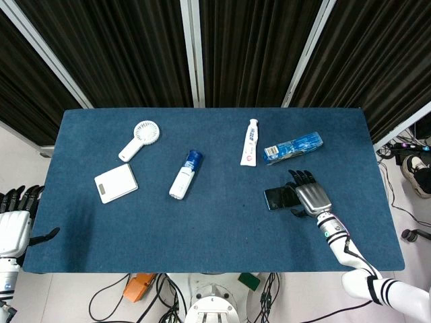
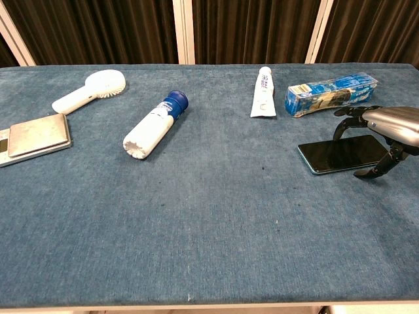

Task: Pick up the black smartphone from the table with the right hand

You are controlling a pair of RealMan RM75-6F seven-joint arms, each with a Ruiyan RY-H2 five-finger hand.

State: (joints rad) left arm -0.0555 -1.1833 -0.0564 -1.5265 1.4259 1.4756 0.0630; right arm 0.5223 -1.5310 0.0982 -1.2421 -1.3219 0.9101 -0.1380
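Black smartphone (image 2: 342,154) lies flat, screen up, on the right part of the blue table (image 2: 216,222), just in front of the blue toothpaste box (image 2: 330,91). Right hand (image 2: 386,134) sits palm-down over the phone's right end; in the chest view its dark fingers (image 2: 346,121) are arched and apart, reaching down along the far edge, with the thumb (image 2: 373,168) curled toward the near edge. Phone is still flat on the cloth, not lifted; whether fingertips actually touch it cannot be told. Nothing is held in the hand. In the head view the right hand (image 1: 308,196) covers the phone's right half, and the forearm runs back toward the near-right table edge. Left hand (image 1: 15,225) hangs off the near-left corner, outside the table edge, fingers straight and slightly spread, holding nothing, thumb pointing toward the table. Other items on the cloth: white toothpaste tube (image 1: 250,142) just left of the box, white bottle with blue cap (image 1: 185,174) lying on its side near the middle, white handheld fan (image 1: 139,138) and a flat white scale (image 1: 116,183) on the left. Dark pleated curtains with white vertical frame posts stand behind the table; cables lie on the floor below the near edge.
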